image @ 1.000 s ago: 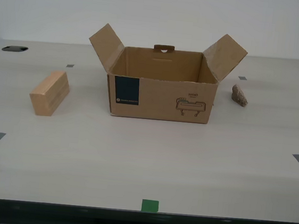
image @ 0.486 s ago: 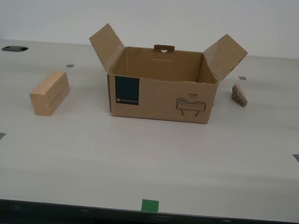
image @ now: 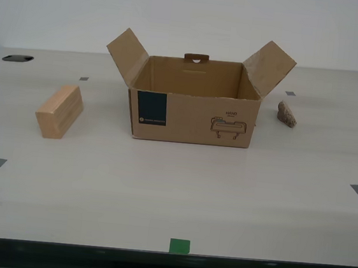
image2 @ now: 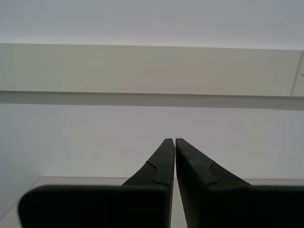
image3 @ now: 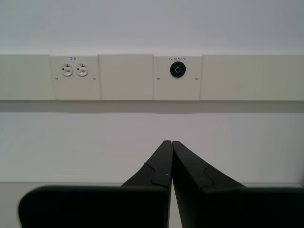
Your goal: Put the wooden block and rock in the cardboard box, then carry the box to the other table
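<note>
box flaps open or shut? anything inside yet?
Open: the cardboard box has its side flaps splayed up and outward. What shows of its inside looks empty; the floor is hidden. The wooden block and rock lie outside.

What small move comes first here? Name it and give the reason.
Probably open one hand and bring it down toward the wooden block. Both my first hand and my second hand are shut, empty and facing the wall, and neither shows in the exterior view. The block and the rock lie on the table outside the cardboard box, whose flaps stand open.
</note>
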